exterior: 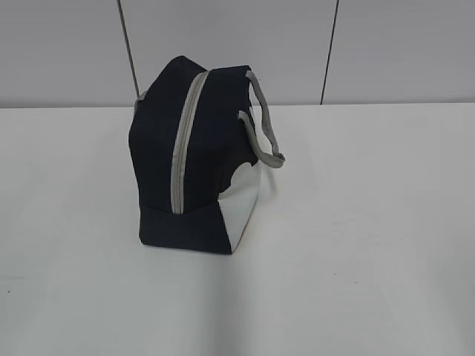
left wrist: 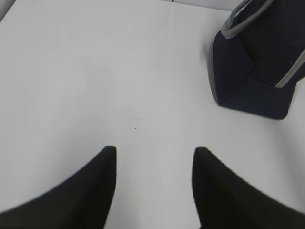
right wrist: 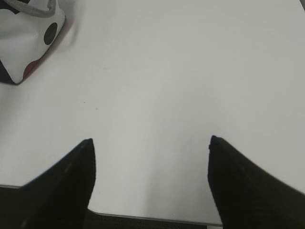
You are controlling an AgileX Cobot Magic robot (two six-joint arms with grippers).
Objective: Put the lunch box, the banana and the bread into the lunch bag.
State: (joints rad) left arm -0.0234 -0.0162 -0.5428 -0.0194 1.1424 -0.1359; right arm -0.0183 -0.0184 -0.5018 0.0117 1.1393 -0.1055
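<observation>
The navy lunch bag [exterior: 204, 163] stands on the white table, its grey zipper [exterior: 185, 141] shut and its grey handles [exterior: 263, 130] hanging to the right. It also shows at the top right of the left wrist view [left wrist: 259, 62] and, by its white dotted side, at the top left of the right wrist view [right wrist: 28, 38]. My left gripper [left wrist: 155, 150] is open and empty over bare table, apart from the bag. My right gripper [right wrist: 150, 140] is open and empty near the table's front edge. The lunch box, banana and bread are out of view.
The white table [exterior: 356, 259] runs back to a pale panelled wall [exterior: 297, 44]. Its front edge [right wrist: 152, 218] shows just below my right gripper's fingers.
</observation>
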